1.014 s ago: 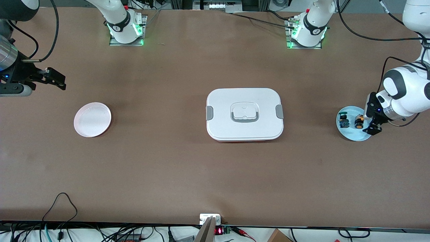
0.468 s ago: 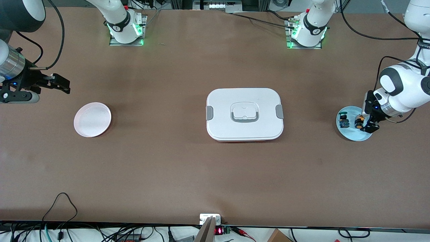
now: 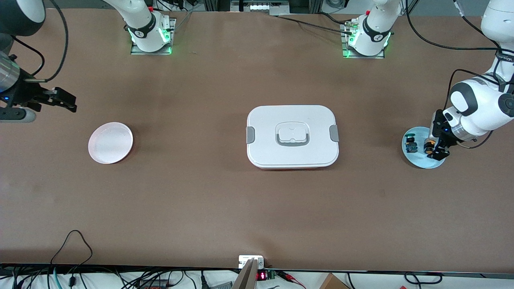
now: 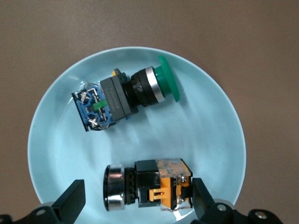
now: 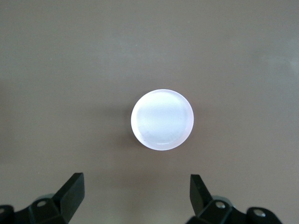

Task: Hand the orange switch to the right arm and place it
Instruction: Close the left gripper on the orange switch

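Observation:
The orange switch (image 4: 148, 186) (image 3: 429, 145), a black body with a silver ring and an orange block, lies on its side on a light blue plate (image 4: 56, 154) (image 3: 417, 159) at the left arm's end of the table. My left gripper (image 4: 136, 196) (image 3: 436, 149) is low over the plate and open. Its fingers stand at either end of the switch: one is at the orange end, the other is apart from the silver ring. My right gripper (image 3: 64, 100) (image 5: 136, 186) hangs open and empty above the table at the right arm's end, near a pale pink plate (image 3: 110, 143) (image 5: 162, 119).
A green-capped switch with a blue block (image 4: 131, 95) (image 3: 410, 143) lies on the same blue plate, beside the orange one. A white lidded box (image 3: 292, 136) sits in the middle of the table. Cables run along the table's edge nearest the front camera.
My left gripper has come down over the blue plate until its fingers bracket the orange switch. My right gripper has shifted slightly above the table.

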Motion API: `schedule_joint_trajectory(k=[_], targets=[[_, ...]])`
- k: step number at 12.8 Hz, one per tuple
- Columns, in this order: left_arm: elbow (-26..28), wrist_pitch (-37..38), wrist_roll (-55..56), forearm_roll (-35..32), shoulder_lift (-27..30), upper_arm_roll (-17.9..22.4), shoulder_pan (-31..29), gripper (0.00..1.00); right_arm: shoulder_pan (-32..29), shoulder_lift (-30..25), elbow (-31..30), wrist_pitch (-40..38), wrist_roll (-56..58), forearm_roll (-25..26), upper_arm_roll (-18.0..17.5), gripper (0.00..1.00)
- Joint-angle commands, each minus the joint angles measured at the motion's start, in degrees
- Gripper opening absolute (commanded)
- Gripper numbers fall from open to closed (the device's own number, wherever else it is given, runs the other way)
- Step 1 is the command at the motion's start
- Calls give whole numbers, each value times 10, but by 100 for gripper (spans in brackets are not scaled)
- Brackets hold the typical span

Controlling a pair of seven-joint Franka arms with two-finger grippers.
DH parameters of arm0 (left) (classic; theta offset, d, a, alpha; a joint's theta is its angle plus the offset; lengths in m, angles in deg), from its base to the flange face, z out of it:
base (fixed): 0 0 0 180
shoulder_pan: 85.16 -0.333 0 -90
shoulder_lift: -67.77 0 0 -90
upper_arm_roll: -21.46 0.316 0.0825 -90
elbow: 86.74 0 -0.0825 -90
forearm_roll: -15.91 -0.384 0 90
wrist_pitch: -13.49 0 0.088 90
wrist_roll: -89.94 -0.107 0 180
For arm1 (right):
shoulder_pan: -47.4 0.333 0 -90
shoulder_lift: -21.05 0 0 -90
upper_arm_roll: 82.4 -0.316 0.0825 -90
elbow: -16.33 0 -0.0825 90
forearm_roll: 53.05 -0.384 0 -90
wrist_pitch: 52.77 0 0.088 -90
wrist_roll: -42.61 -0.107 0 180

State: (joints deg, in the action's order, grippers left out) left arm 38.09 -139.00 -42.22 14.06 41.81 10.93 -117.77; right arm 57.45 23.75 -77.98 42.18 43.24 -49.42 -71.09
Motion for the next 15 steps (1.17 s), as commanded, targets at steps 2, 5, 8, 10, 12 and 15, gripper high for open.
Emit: schedule_joint_trajectory(k=[2,5,8,10,12,15], targets=[[-2,-8,-21,13,-8,-11,-19,99,-41,-1,11,-8,4,-7,-29,100],[-2,-8,-22,13,-12,-18,-19,88,-62,0,12,-8,4,-1,-64,100],[-2,-8,-22,13,-13,-18,-19,82,-63,1,23,-11,2,-5,-64,100],[-4,-8,-24,12,-13,-19,-18,54,-64,-2,24,-12,2,-8,-61,100],[-7,-7,-54,13,-12,-19,-19,14,-62,-2,24,-12,2,-8,-63,100],[-21,22,-52,29,-7,-33,-27,0,-62,-2,24,-12,2,-8,-64,100]])
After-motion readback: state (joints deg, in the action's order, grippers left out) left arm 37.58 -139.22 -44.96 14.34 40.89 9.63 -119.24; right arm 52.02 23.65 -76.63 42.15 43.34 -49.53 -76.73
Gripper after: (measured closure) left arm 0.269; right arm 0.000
